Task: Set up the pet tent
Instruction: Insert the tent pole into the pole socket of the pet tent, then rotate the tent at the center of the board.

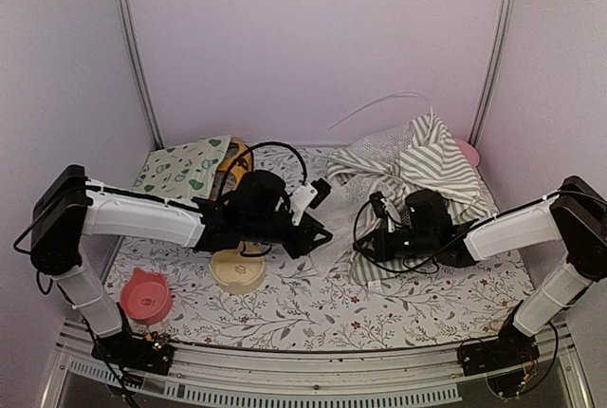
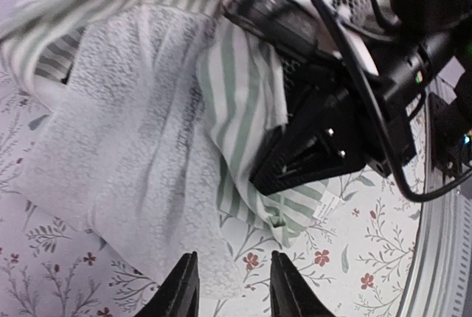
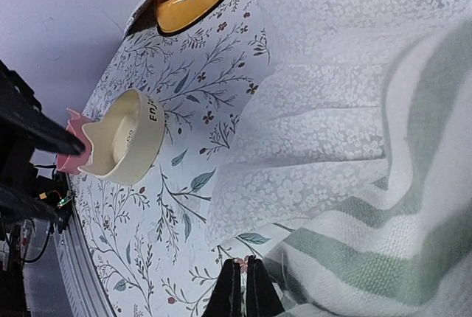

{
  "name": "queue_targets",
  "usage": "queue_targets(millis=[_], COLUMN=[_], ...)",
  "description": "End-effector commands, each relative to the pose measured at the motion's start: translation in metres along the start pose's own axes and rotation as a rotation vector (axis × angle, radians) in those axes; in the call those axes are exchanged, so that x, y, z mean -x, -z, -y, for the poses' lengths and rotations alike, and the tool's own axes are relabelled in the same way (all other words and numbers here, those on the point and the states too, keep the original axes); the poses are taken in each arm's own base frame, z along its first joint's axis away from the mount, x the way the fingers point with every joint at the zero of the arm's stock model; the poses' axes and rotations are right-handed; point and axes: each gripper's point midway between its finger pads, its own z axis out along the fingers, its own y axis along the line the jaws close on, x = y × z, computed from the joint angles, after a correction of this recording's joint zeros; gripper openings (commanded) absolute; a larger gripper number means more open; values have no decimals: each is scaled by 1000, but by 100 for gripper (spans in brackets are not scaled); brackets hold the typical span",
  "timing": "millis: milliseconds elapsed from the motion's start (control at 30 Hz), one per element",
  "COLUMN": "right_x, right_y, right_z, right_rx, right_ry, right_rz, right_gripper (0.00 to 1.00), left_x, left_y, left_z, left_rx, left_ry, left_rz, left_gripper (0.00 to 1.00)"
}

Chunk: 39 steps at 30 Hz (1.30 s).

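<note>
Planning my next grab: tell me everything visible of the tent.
The tent is a collapsed heap of grey-green and white striped cloth at the table's far right, not standing. Its sheer white lace flap lies spread flat beside it. One thin white pole arcs up behind it. The right gripper is shut at the striped hem; whether it pinches cloth is unclear. The left gripper hovers open at the lace's edge.

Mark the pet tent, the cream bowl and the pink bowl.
pet tent (image 1: 444, 159), top external view, on its striped fabric panel.
cream bowl (image 1: 237, 270), top external view, on its inside bottom.
pink bowl (image 1: 147, 298), top external view, on its inside bottom.
</note>
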Motion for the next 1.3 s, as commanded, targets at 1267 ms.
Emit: queue_targets(millis=[1267], right_x=[-1], right_y=[33], right_z=[-6], right_rx=[-30], right_ry=[229], right_rz=[-58], right_gripper=[3], left_x=[117], left_y=[-53], left_z=[-164], left_rx=[272], left_ry=[-570], left_rz=[-84], left_gripper=[65])
